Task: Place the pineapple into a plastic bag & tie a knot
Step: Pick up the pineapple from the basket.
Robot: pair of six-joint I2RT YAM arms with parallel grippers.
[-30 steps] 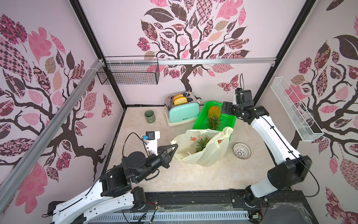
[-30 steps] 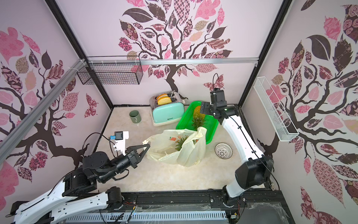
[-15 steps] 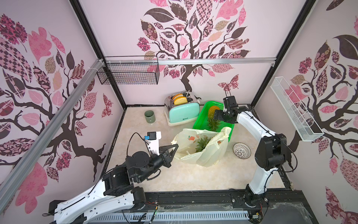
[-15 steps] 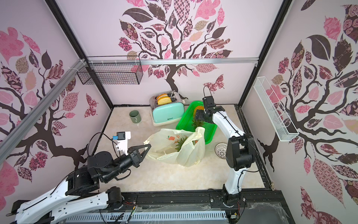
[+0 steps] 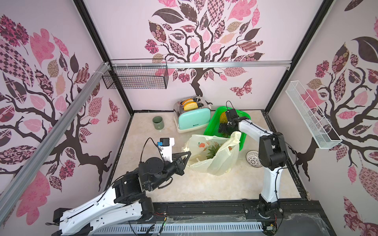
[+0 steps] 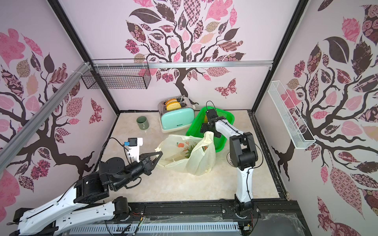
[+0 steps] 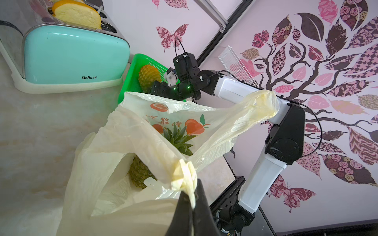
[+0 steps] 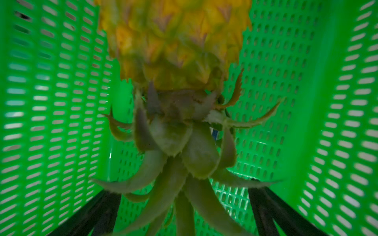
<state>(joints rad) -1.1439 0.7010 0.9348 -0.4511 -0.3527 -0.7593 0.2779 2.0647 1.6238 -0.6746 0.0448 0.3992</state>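
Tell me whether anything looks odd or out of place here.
Yes. The plastic bag already holds a pineapple, yet the right gripper is open around the leaves of a second pineapple in the green basket. The bag also slumps open and untied: one handle pinched in the left gripper, the other handle loose.

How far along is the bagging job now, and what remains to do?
Done: one pineapple lies inside the plastic bag. In hand: the left gripper is shut on a bag handle; the open right gripper straddles the crown of a second pineapple in the green basket. Left: tying the knot; the handles are apart.
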